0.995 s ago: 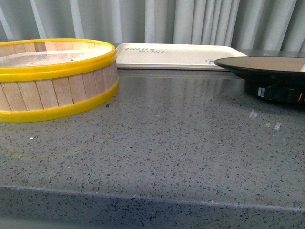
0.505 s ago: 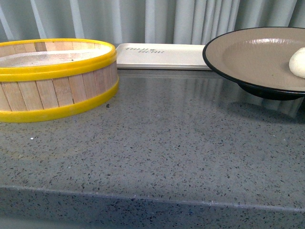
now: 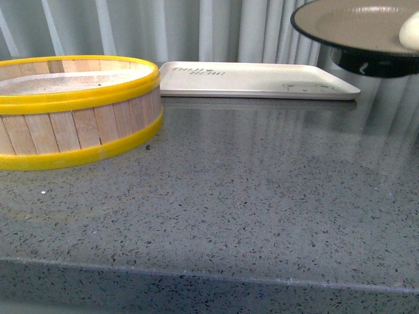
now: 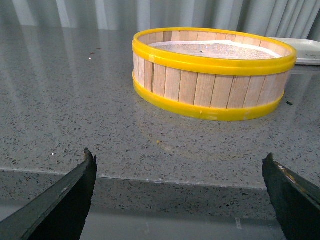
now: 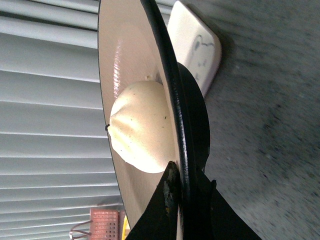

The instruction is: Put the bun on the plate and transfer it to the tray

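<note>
The plate (image 3: 347, 26), tan inside with a black rim and black foot, hangs in the air at the top right of the front view, above and just right of the tray (image 3: 252, 80). The cream-white bun (image 3: 410, 31) lies on it at the frame's right edge. In the right wrist view my right gripper (image 5: 184, 181) is shut on the plate's black rim (image 5: 172, 95), with the bun (image 5: 142, 127) just beyond the fingertips and the tray's corner (image 5: 197, 47) below. My left gripper (image 4: 180, 162) is open and empty over the counter's front edge.
A yellow-rimmed wooden steamer basket (image 3: 72, 111) stands at the left of the grey speckled counter (image 3: 249, 190); it also shows in the left wrist view (image 4: 212, 70). Grey curtain folds close off the back. The counter's front edge runs across the bottom.
The plate with the bun has risen from counter height at the right to well above the tray's level. The tray's right end now shows.
</note>
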`<state>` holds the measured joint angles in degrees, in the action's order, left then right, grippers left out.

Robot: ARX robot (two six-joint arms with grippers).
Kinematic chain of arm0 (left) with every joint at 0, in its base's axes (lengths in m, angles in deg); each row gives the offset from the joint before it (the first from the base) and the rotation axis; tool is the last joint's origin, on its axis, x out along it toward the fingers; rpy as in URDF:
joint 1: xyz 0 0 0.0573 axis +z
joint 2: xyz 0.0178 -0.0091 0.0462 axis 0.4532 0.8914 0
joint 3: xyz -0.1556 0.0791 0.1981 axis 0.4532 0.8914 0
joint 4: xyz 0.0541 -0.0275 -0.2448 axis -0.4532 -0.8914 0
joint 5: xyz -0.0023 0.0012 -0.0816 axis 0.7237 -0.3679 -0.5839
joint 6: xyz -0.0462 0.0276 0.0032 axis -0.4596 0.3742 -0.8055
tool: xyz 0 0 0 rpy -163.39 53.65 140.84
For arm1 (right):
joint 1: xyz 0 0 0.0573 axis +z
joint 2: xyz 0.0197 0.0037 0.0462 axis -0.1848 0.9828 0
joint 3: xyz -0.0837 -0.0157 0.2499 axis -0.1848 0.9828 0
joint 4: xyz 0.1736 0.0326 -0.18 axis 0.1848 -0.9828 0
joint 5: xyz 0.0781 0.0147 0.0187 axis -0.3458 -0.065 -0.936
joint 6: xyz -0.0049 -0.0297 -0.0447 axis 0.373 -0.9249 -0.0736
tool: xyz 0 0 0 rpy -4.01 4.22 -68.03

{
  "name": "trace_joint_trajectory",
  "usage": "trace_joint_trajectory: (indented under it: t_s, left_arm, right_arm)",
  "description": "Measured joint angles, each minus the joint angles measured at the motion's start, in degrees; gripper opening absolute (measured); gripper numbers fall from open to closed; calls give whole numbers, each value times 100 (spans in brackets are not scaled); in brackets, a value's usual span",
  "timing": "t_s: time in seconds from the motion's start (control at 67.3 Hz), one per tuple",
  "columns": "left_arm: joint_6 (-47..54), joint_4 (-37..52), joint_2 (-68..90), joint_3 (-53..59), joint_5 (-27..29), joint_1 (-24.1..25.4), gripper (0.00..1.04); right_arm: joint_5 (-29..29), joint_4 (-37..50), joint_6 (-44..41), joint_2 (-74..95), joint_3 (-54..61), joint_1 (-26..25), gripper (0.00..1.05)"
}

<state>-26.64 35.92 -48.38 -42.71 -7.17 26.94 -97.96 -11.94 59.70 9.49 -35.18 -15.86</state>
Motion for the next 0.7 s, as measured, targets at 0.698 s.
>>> trace_joint_trajectory:
  t_s: [0.698]
  left_arm:
    - [0,0,0,0,0,0,98]
  right_arm:
    - [588,-2374,1259,2927,-4450,553,3]
